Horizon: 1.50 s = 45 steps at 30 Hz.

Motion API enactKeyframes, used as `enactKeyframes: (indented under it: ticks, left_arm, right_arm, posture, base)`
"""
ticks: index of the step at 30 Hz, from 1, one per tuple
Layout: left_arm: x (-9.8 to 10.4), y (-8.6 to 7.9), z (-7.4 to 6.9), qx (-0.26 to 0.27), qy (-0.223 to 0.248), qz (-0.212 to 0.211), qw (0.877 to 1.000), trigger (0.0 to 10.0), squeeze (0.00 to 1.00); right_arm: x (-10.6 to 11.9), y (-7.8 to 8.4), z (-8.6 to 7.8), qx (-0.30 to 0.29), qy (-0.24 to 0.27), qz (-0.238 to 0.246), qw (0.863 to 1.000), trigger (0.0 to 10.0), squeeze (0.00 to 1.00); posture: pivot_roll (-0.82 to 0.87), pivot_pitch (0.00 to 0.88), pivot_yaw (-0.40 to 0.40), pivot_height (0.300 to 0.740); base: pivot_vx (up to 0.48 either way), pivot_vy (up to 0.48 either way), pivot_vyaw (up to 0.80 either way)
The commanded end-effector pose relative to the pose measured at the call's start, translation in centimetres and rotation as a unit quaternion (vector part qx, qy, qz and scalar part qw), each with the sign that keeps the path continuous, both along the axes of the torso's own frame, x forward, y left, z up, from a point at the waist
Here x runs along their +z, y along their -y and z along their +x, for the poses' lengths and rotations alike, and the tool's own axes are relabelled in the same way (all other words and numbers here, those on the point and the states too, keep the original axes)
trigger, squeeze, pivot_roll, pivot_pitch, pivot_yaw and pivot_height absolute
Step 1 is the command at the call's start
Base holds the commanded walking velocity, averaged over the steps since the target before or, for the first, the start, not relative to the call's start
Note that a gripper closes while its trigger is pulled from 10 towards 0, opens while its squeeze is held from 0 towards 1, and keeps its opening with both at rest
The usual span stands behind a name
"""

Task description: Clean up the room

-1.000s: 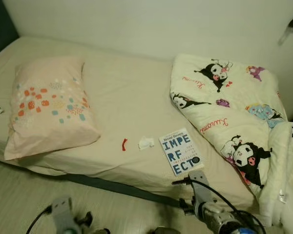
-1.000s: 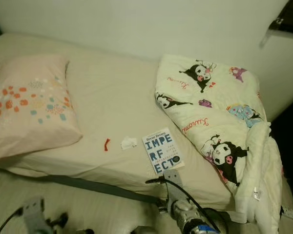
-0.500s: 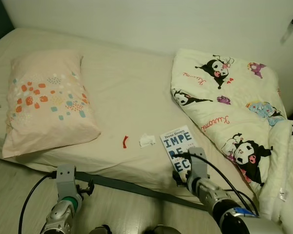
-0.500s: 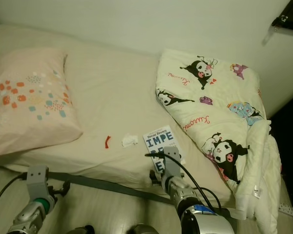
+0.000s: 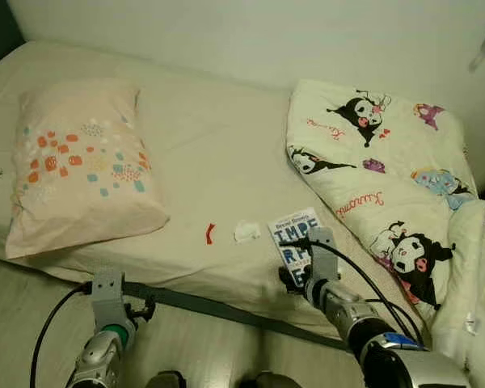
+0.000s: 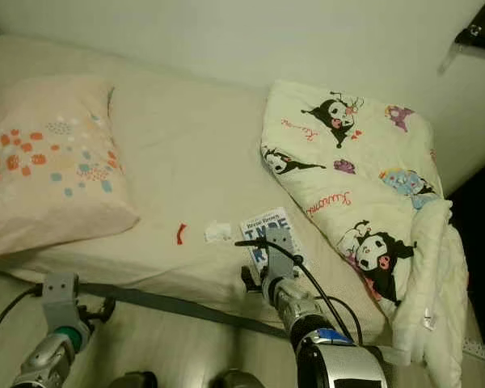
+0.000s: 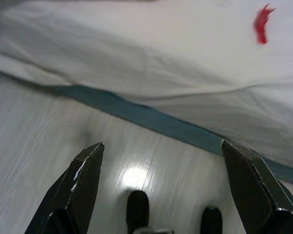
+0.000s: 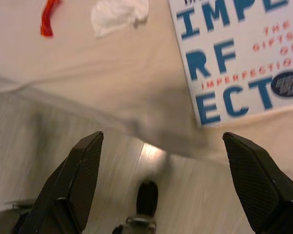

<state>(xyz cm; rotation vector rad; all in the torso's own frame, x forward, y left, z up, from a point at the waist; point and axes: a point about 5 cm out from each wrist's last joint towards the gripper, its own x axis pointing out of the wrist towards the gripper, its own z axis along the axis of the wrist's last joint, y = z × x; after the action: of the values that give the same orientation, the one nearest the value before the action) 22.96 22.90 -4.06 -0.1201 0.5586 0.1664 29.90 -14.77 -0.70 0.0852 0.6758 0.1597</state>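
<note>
We are holding our right gripper (image 8: 161, 180), fingers wide, over the book (image 5: 295, 239) at the bed (image 5: 218, 153) edge; our left gripper (image 7: 161, 190), also wide, is hovering below that bed edge

bed (image 5: 218, 162) middle bare | quilt (image 5: 388, 178) right | pillow (image 5: 77, 170) left

Home bedroom, bed (image 5: 218, 162), pillow (image 5: 77, 166), cartoon quilt (image 5: 388, 186)

pillow (image 5: 77, 166): pink, orange-teal dots | book (image 8: 239, 58): white, blue letters | scrap (image 5: 209, 233): red | blanket (image 5: 380, 174): cream, cartoon figures
</note>
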Motion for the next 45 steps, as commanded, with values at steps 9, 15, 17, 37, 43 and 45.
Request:
enactKeyframes:
  ticks: [9,15,17,37,43,45]
  left_arm:
    - [-0.8,0.0,-1.0,0.011,-0.020,-0.013,1.000,10.0,0.00]
    - [0.5,0.4,0.8,-0.001,0.019,-0.014,1.000,10.0,0.00]
    - [0.9,0.5,1.3,-0.005,0.030,-0.014,0.999,10.0,0.00]
    - [7.9,3.0,6.8,-0.076,0.245,-0.007,0.966,10.0,0.00]
    - [9.9,3.2,6.2,-0.082,0.301,0.008,0.950,10.0,0.00]
    - [10.6,3.2,6.2,-0.083,0.314,0.013,0.946,10.0,0.00]
  right_arm:
    - [-0.4,0.1,-0.4,-0.004,-0.008,0.010,1.000,10.0,0.00]
    - [1.3,-0.4,1.3,-0.004,0.030,0.028,0.999,10.0,0.00]
    - [1.8,-0.5,1.7,-0.003,0.041,0.033,0.999,10.0,0.00]
    - [6.9,-1.9,5.4,0.047,0.146,0.065,0.986,10.0,0.00]
    - [9.3,-2.3,6.7,0.065,0.198,0.091,0.974,10.0,0.00]
    - [10.4,-2.9,7.1,0.083,0.219,0.106,0.967,10.0,0.00]
  posture:
    - [-0.02,0.016,-0.018,0.615]
    - [-0.02,0.020,-0.016,0.595]
    - [-0.02,0.022,-0.016,0.590]
    - [0.03,0.160,0.036,0.520]
    - [0.04,0.261,0.058,0.510]
    - [0.04,0.291,0.062,0.510]
  base:
    - [0.000,0.000,0.00]
    - [0.000,0.000,0.00]
    - [0.000,0.000,0.00]
    - [0.000,0.000,0.00]
    - [0.000,0.000,0.00]
    - [0.000,0.000,0.00]
